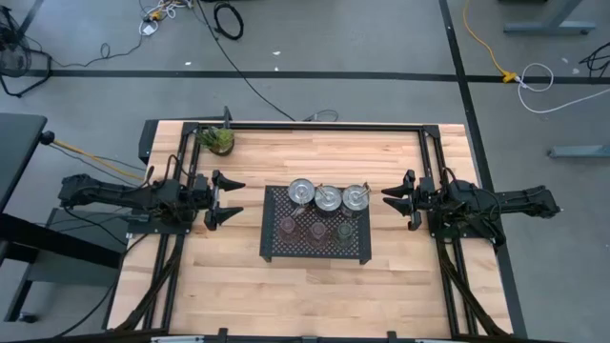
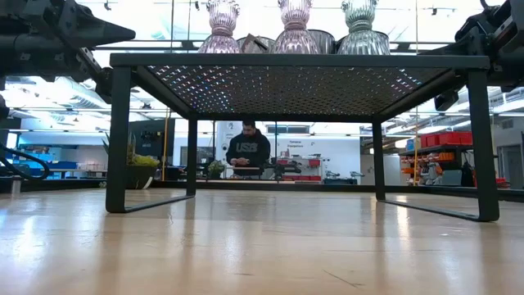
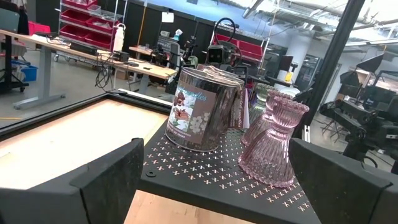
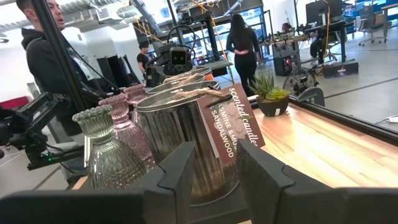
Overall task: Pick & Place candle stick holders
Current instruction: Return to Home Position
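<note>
Three silver metal holders (image 1: 329, 197) stand in the far row on a black mesh tray (image 1: 316, 250). Three tinted glass holders (image 1: 316, 230) stand in the near row; the one toward the right (image 1: 344, 230) is olive, the other two reddish. My left gripper (image 1: 227, 200) is open wide, level, just left of the tray, and touches nothing. Its wrist view shows a silver holder (image 3: 202, 109) and a pink glass one (image 3: 273, 140). My right gripper (image 1: 393, 197) is open by a narrow gap, right of the tray, facing a silver holder (image 4: 186, 130) and the olive glass (image 4: 109, 149).
The tray stands raised on thin legs (image 2: 119, 139) at the table's middle. A small green plant (image 1: 217, 140) sits at the far left. Bare wood lies near the front edge (image 1: 315, 295). A person (image 2: 248, 147) stands beyond the table; others show in the right wrist view (image 4: 242, 40).
</note>
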